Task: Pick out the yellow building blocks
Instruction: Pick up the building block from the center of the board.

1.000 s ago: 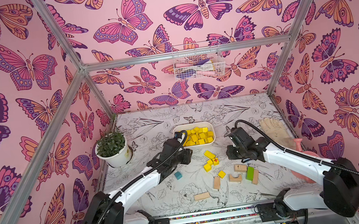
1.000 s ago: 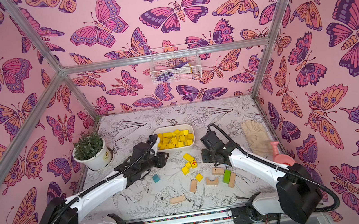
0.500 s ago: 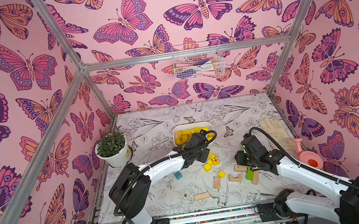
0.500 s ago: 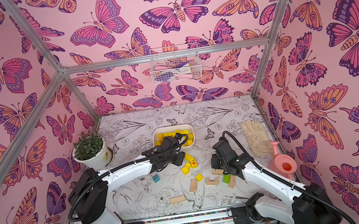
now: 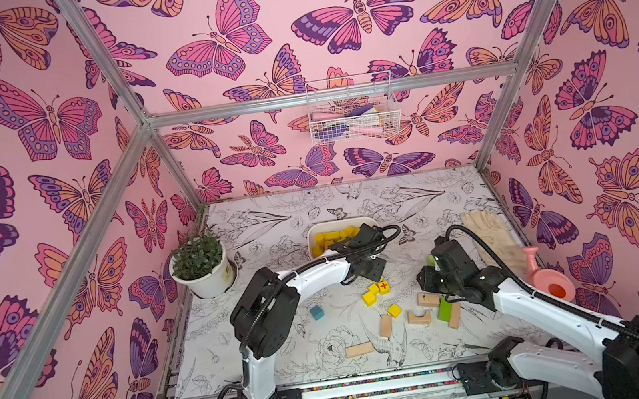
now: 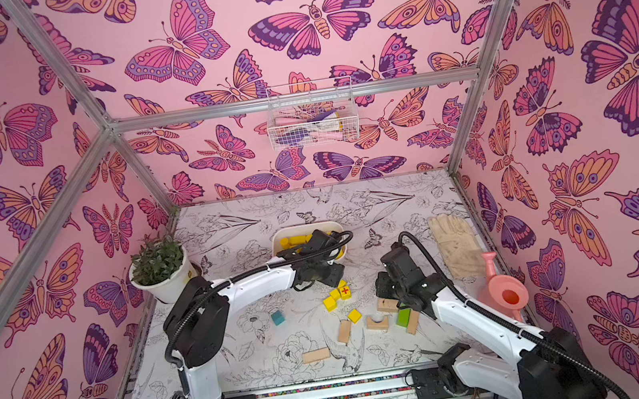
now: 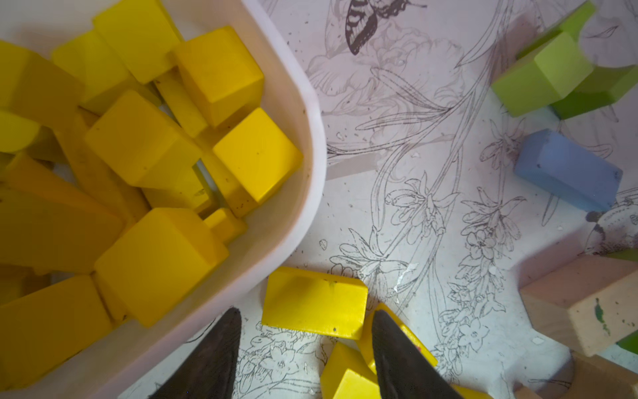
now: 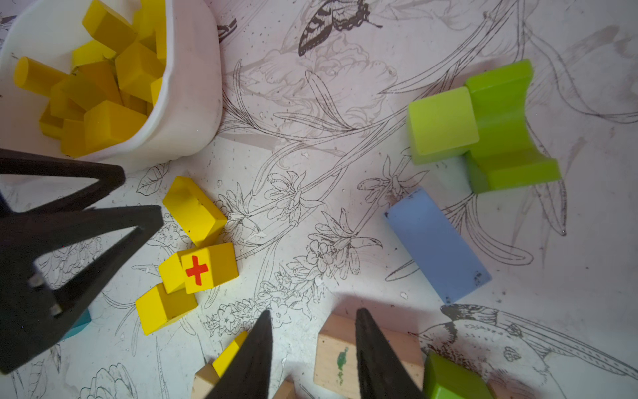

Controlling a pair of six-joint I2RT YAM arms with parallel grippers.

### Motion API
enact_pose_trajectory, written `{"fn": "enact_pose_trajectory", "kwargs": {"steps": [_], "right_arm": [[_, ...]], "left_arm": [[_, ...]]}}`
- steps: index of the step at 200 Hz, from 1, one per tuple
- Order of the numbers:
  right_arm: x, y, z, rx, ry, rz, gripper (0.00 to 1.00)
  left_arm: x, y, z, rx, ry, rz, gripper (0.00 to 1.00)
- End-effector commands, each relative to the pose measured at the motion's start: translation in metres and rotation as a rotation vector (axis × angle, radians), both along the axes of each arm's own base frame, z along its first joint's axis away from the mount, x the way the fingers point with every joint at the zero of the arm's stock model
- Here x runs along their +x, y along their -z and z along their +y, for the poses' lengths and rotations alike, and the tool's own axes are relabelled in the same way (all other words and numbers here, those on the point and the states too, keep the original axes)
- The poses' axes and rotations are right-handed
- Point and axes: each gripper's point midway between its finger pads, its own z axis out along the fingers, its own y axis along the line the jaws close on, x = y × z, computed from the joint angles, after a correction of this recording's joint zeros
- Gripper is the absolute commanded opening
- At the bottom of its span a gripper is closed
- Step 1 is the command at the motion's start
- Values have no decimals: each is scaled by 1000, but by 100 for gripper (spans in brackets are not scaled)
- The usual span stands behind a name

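Most of the yellow building blocks (image 7: 138, 145) lie heaped in the white plastic tub (image 7: 305, 114). A handful are loose on the counter (image 5: 288, 359) close beside it. A slant-faced block (image 7: 314, 304) lies nearest the tub's wall, then the red-cross cube (image 8: 209, 269) pressed against its neighbours, and a lone cube (image 5: 394, 310) sits nearer the tan pieces.

I judge them light, stiff painted wood with smooth, faintly slick faces and crisp edges, so nothing will crush. I would pinch each across two flat parallel faces, never on the slope, which could squirt out.

My left jaws stand apart and empty, their tips just short of the slant-faced block. My right jaws are parted too and hold nothing, hanging over a bare tan block (image 8: 341, 345) with a green smudge.

Around them lie a lime-green bridge block (image 8: 500, 124) touching a paler green cube, a matte blue bar (image 8: 435, 241) and a teal cube (image 5: 316, 312). The counter is printed with inked flowers and birds
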Motion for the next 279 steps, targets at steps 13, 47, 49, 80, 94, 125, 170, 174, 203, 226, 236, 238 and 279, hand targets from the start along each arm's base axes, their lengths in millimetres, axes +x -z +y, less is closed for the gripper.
{"fn": "enact_pose_trajectory", "kwargs": {"steps": [13, 47, 49, 80, 94, 125, 170, 174, 203, 226, 236, 238, 279], "right_arm": [[-2, 1, -3, 21, 16, 0, 41], [-2, 1, -4, 27, 19, 0, 41], [-2, 2, -4, 27, 20, 0, 41], [-3, 0, -5, 35, 24, -6, 41], [-3, 1, -6, 37, 25, -6, 41], [-3, 1, -6, 40, 28, -6, 41], [-3, 1, -7, 44, 32, -5, 41], [-3, 1, -7, 45, 33, -7, 41], [-3, 1, -8, 46, 35, -6, 41], [-4, 1, -8, 49, 37, -5, 41], [-4, 2, -8, 48, 37, -4, 41], [-4, 2, -8, 48, 36, -4, 41], [-4, 2, -9, 50, 41, -4, 41]], "left_arm": [[-12, 12, 1, 48, 29, 78, 62], [-11, 24, 0, 94, 24, 119, 61], [-11, 24, 1, 96, 24, 119, 61], [-10, 33, 4, 140, 16, 147, 61], [-11, 38, 3, 154, 18, 165, 61], [-13, 41, 0, 154, 28, 191, 61], [-17, 44, -8, 139, 50, 223, 59], [-17, 44, -8, 138, 50, 222, 59], [-16, 42, -12, 131, 47, 221, 57], [-14, 41, -17, 120, 46, 219, 55], [-13, 40, -20, 112, 46, 220, 55], [-13, 40, -20, 112, 48, 220, 55], [-9, 39, -35, 90, 47, 230, 55]]}}
